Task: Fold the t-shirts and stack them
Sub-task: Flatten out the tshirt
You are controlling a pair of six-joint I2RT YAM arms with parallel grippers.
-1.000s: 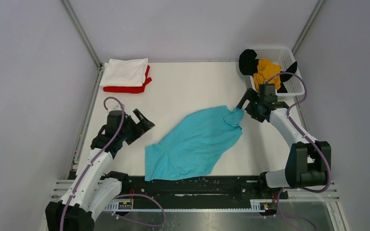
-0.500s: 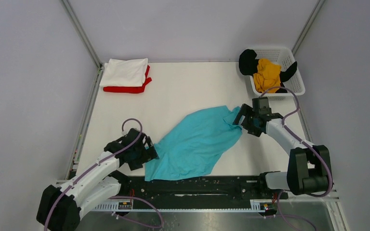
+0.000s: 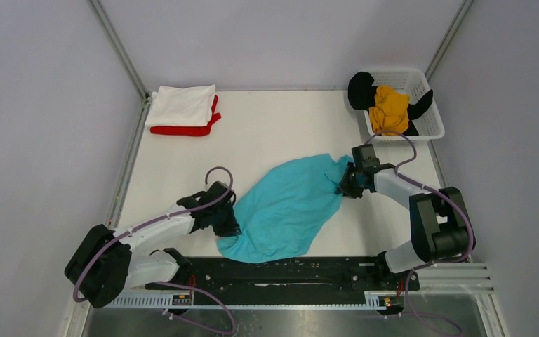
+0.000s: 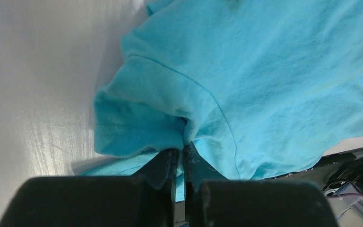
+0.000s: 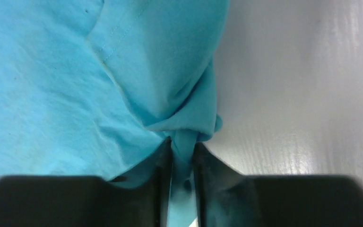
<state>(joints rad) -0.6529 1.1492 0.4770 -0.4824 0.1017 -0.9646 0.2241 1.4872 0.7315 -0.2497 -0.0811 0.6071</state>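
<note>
The turquoise t-shirt (image 3: pixel 288 207) lies crumpled across the middle of the table, also filling the left wrist view (image 4: pixel 264 80) and the right wrist view (image 5: pixel 52 85). My left gripper (image 3: pixel 230 228) is shut on the shirt's near-left edge, its fingertips (image 4: pixel 168 158) pinching a fold of cloth. My right gripper (image 3: pixel 342 187) is shut on a bunched corner at the shirt's far right, cloth squeezed between its fingers (image 5: pixel 163 156). A folded white t-shirt (image 3: pixel 181 105) rests on a folded red one (image 3: pixel 182 129) at the back left. Mustard-yellow (image 3: pixel 389 107) and black (image 3: pixel 360 90) t-shirts sit in the basket.
The white mesh basket (image 3: pixel 431 126) stands at the back right corner. Grey walls enclose the table on three sides. A black rail (image 3: pixel 288 270) with cables runs along the near edge, just below the shirt's hem.
Both arms came down onto the turquoise shirt and their jaws closed on it: the left moved right to the near-left edge, the right moved down-left to the far corner.
</note>
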